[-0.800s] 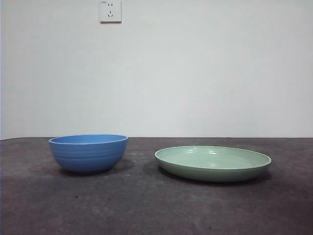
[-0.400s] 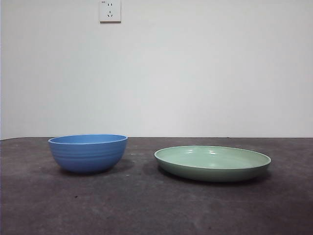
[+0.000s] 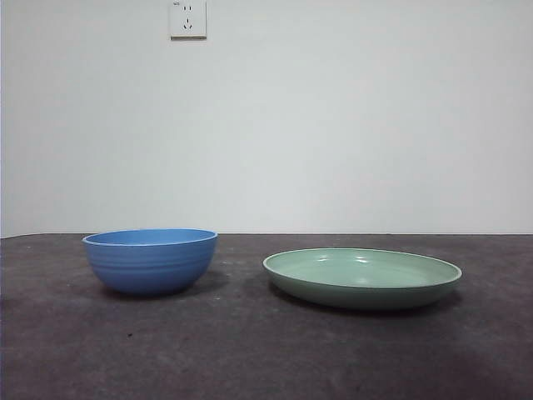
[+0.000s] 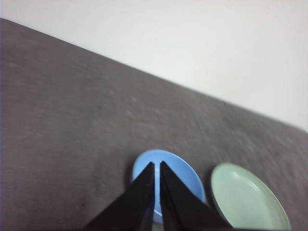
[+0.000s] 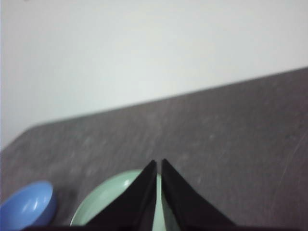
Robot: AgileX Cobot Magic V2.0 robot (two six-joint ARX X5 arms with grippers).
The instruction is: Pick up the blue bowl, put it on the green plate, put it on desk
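The blue bowl [image 3: 151, 261] stands upright on the desk [image 3: 250, 350] at the left, and the green plate [image 3: 362, 277] lies to its right, a short gap between them. Neither arm shows in the front view. My left gripper [image 4: 157, 166] hangs high, well short of the bowl [image 4: 178, 180], jaws shut and holding nothing, with the plate [image 4: 248, 199] beside it. My right gripper [image 5: 159, 163] hovers high, well short of the plate [image 5: 108, 202], shut and empty too; the bowl [image 5: 26, 207] sits off to one side.
A white wall rises behind the desk's far edge, with a socket [image 3: 188, 18] high up on it. Bare dark tabletop stretches in front of both dishes and to either side.
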